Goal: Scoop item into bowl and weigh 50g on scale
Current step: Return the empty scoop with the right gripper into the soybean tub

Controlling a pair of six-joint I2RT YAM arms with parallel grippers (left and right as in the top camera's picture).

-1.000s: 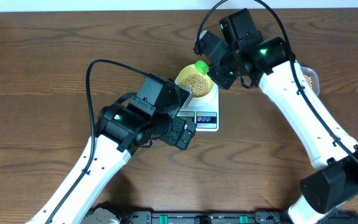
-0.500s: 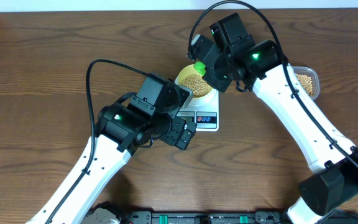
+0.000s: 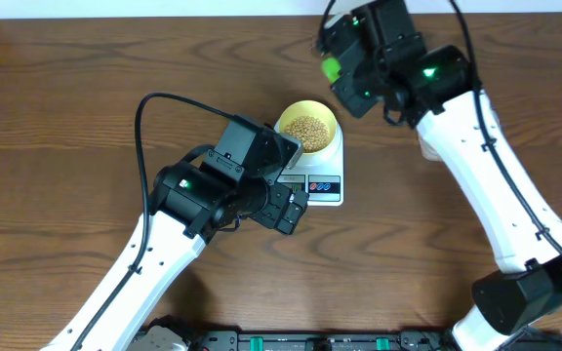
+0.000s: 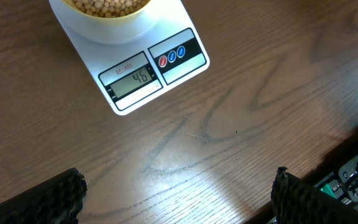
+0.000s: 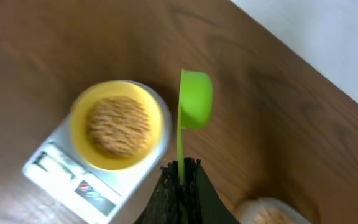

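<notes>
Beans (image 3: 307,127): a tan heap inside the yellow bowl (image 5: 78,118), which sits on the round platform of the white scale (image 4: 160,68). More of them lie in the clear tub (image 5: 272,214), which is cut off at the bottom edge of the right wrist view. Right gripper (image 5: 180,173): my fingers are pressed together on the thin handle of the green scoop (image 5: 194,99), whose cup points straight away from my wrist. The scoop hangs over bare table (image 3: 66,97), clear of the bowl's rim and beyond the bowl, toward the table's far edge. Right arm: it reaches from the near right corner diagonally across the table, with the wrist angled down at the far edge. Left gripper (image 4: 178,180): my fingers are spread to full width and hold nothing. They hover above the wood just in front of the scale, whose display, readable in the left wrist view, appears to show 46. Left arm: it rises from the near left, with the elbow bent and the wrist tipped downward beside the scale's front corner.
</notes>
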